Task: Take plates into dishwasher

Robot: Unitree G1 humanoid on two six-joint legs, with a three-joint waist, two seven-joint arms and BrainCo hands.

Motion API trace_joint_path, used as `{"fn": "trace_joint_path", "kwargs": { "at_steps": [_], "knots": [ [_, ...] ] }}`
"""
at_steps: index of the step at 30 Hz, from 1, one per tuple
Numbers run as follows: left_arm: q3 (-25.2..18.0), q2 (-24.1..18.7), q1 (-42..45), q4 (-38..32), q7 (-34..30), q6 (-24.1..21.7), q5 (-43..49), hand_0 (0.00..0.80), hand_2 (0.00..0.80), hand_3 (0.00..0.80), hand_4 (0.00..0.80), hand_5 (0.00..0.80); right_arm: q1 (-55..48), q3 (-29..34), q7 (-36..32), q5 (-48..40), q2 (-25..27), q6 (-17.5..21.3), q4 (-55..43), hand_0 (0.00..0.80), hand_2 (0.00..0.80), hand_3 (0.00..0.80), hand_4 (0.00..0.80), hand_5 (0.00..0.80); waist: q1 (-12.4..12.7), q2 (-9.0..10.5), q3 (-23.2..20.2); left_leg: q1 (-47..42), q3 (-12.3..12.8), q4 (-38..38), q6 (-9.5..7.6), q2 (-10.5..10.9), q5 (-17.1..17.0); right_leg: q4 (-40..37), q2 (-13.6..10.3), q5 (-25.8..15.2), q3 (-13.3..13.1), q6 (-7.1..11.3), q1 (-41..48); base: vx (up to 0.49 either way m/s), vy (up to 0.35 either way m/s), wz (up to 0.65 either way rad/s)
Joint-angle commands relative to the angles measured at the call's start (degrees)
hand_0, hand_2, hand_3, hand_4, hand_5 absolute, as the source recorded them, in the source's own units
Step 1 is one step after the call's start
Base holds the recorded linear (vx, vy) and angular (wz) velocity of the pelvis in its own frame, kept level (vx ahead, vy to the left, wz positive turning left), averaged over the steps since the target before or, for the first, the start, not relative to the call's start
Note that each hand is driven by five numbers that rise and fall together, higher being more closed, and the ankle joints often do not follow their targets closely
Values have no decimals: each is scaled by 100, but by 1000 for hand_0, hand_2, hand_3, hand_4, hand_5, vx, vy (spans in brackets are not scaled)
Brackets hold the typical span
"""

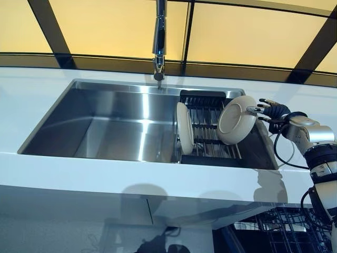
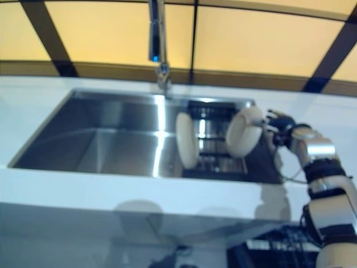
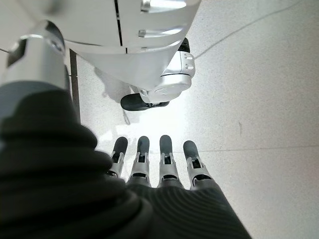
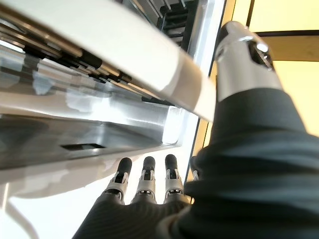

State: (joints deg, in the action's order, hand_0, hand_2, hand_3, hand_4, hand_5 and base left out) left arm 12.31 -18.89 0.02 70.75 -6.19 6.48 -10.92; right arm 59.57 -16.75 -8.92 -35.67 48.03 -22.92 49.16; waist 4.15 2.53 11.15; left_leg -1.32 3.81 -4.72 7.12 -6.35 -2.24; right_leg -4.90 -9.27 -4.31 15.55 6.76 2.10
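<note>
The right hand [image 1: 271, 112] is open at the rim of a tilted plate [image 1: 236, 120], thumb and fingers still spread, above the dark drying rack [image 1: 208, 138] at the sink's [image 1: 105, 126] near end. A second plate [image 1: 184, 128] stands on edge in the rack, farther from the hand. Neither has reached the dishwasher basket [image 1: 279, 229] below the arm, so the task appears barely begun. The counter edge [image 1: 158, 184] lies between. The left hand [image 3: 159, 164] hangs empty, fingers straight.

A: What sort of place is this?

B: A kitchen. A steel sink [image 1: 121, 126] is set into a white worktop [image 1: 31, 100], with a tap [image 1: 159, 39] over it.

A: Anything else?

B: Plates [image 1: 184, 128] stand in a dish rack [image 1: 208, 132], and a dishwasher basket [image 1: 279, 232] shows below.
</note>
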Motion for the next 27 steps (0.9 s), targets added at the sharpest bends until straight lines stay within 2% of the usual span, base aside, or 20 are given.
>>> {"fn": "trace_joint_path", "kwargs": {
  "at_steps": [1,12,20,22,23,24,27],
  "knots": [
    [543,-14,-76,285,49,15,-50,0,0,0,0,0,403,-312,-129,-139,143,24,82,0,0,0,0,0,206,107,-318,49,183,-28,-55,67,-49,-11,-212,-127,-120,146,-37,34,5,0],
    [540,-6,-137,300,64,-30,-120,0,0,0,0,0,377,-372,-325,-37,-35,-159,192,0,0,0,0,0,241,97,-209,93,149,-28,-69,84,-58,-11,-218,-147,-125,145,-73,0,0,0],
    [552,-13,-159,241,52,-96,-222,0,0,0,0,0,397,-468,-655,110,-98,-471,411,0,0,0,0,0,280,68,-86,196,79,-28,-72,114,-92,-11,-221,-171,-123,139,-152,-8,4,1],
    [559,-15,-174,228,50,-122,-246,0,0,0,0,0,409,-502,-803,117,-100,-567,486,336,336,336,336,336,294,64,-50,226,74,-28,-73,114,-101,-11,-223,-177,-120,138,-174,-38,3,1],
    [577,-10,-188,212,52,-114,-268,0,0,0,0,0,407,-520,-837,164,-117,-556,530,750,750,750,750,750,301,62,-34,242,67,-28,-75,117,-104,-11,-223,-178,-121,136,-189,-32,1,0],
    [585,-9,-195,208,52,-117,-276,0,0,0,0,0,412,-534,-838,185,-124,-558,547,800,800,800,800,800,305,60,-25,250,65,-28,-75,117,-108,-11,-222,-182,-121,135,-196,-38,2,1],
    [597,2,-230,181,78,-146,-320,0,0,0,0,0,449,-562,-714,368,-146,-411,625,800,800,800,800,800,309,47,26,273,59,-28,-71,117,-119,-11,-225,-203,-116,139,-224,-39,6,2]
  ]
}}
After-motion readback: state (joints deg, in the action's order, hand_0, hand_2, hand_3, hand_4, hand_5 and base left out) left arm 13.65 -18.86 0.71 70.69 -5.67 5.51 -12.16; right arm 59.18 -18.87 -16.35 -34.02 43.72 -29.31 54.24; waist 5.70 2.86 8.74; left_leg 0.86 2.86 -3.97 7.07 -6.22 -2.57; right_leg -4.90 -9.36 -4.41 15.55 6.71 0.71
